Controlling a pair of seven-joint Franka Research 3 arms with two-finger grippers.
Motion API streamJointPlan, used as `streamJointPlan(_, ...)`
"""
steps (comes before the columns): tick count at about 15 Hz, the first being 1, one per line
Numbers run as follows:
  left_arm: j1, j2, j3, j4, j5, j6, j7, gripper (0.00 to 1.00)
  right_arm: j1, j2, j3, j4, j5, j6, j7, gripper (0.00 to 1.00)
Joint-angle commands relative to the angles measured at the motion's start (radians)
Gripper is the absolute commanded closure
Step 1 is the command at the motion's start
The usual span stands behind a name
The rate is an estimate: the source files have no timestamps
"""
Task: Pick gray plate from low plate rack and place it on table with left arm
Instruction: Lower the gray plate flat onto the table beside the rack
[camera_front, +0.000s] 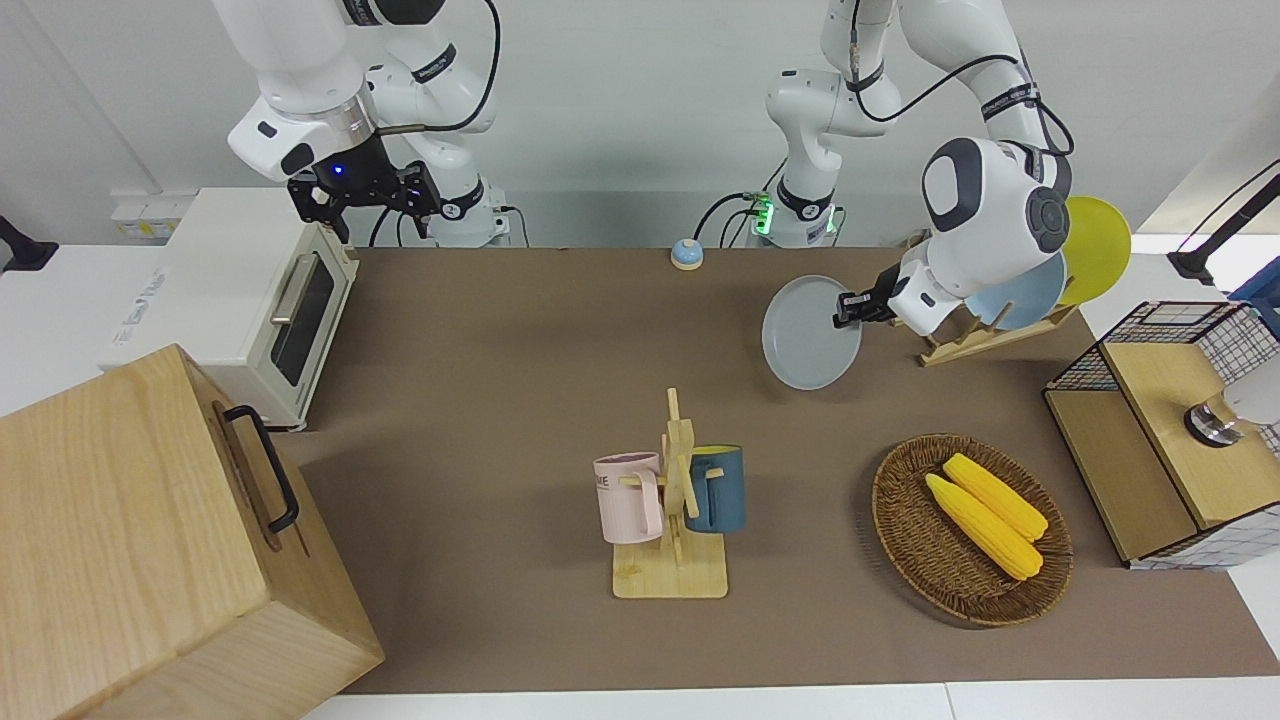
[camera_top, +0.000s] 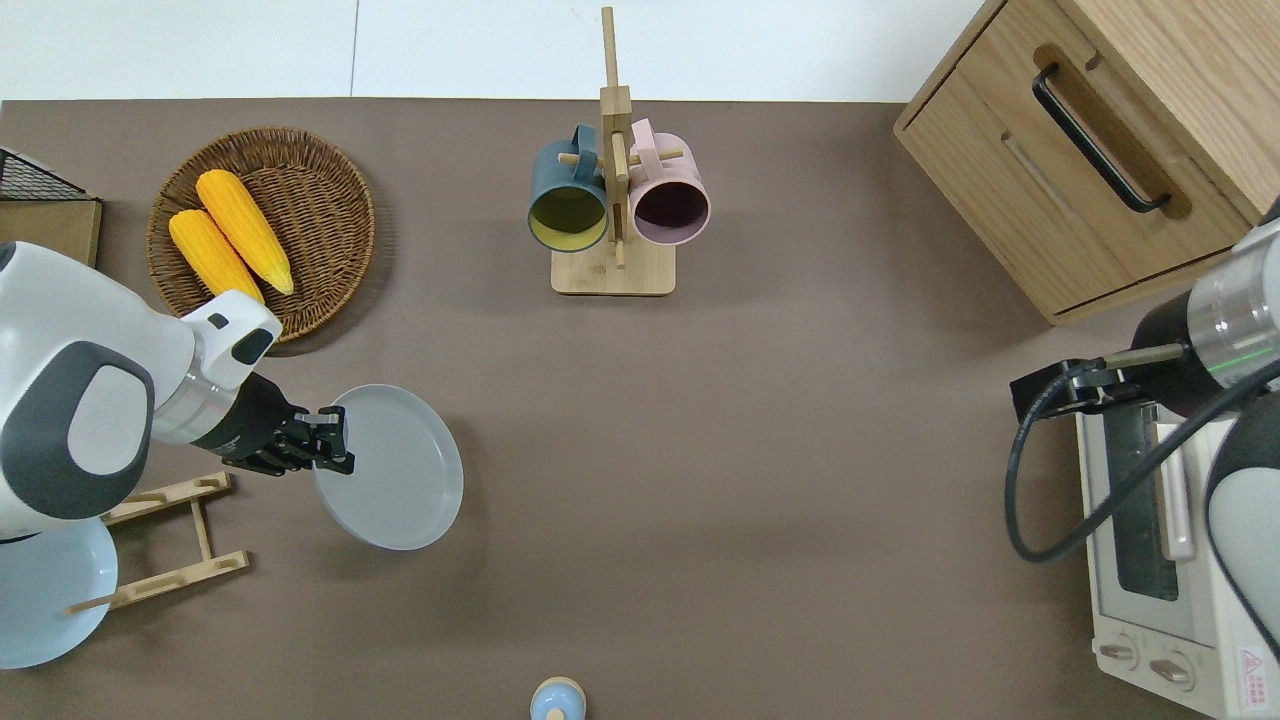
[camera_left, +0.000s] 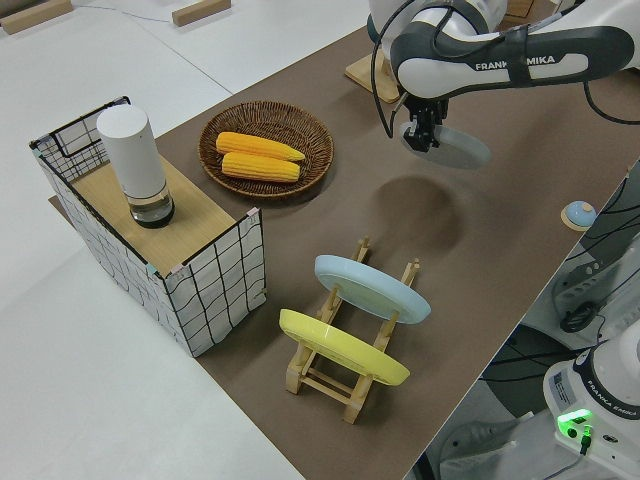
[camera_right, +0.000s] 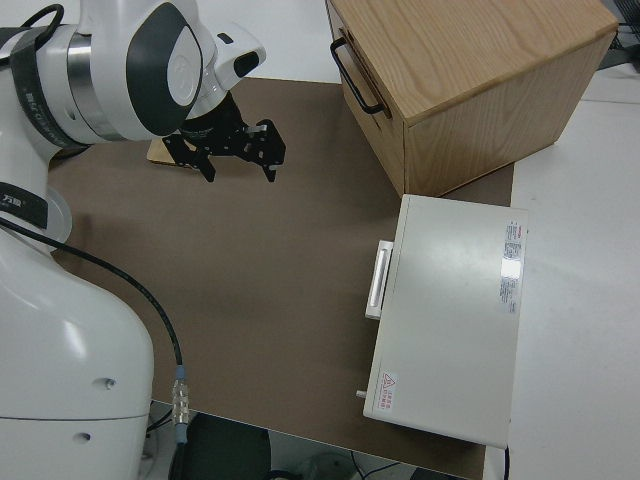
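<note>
Hand, left (camera_top: 335, 446): fingers clamped on rim of gray plate (camera_top: 395, 468), held in air w/ rack (camera_top: 165, 540) just beside it. Right arm parked, its fingers apart.

Gray plate (camera_top: 400, 470) tilted, airborne over table (camera_top: 760, 420), beside low plate rack (camera_top: 165, 540).

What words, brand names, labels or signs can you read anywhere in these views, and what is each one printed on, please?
"FRANKA EMIKA": on the left arm, side view.
"FRANKA EMIKA": on a robot base, partly legible.
Pink mug: printed letters, too small to read.
Toaster oven: red warning triangle and a white label, text too small to read.
Toaster oven's side, front view: faint lettering, unreadable.
</note>
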Motion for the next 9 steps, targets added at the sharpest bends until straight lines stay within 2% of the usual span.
streamJointPlan(1,-0.019,-0.001,0.013,-0.031,-0.013,0.036,0.008,1.00,-0.023,-0.002,0.021,0.007,-0.005,-0.011,0.012,0.017)
streamJointPlan(7,-0.026,0.006,0.013,-0.073,0.002,0.091,0.007,1.00,-0.023,-0.002,0.021,0.007,-0.006,-0.011,0.012,0.017)
streamJointPlan(8,-0.026,0.006,0.013,-0.078,0.002,0.093,0.008,0.94,-0.023,-0.002,0.021,0.007,-0.006,-0.011,0.012,0.017)
streamJointPlan(9,-0.026,0.006,0.014,-0.078,0.004,0.093,0.008,0.65,-0.023,-0.002,0.020,0.007,-0.006,-0.011,0.012,0.017)
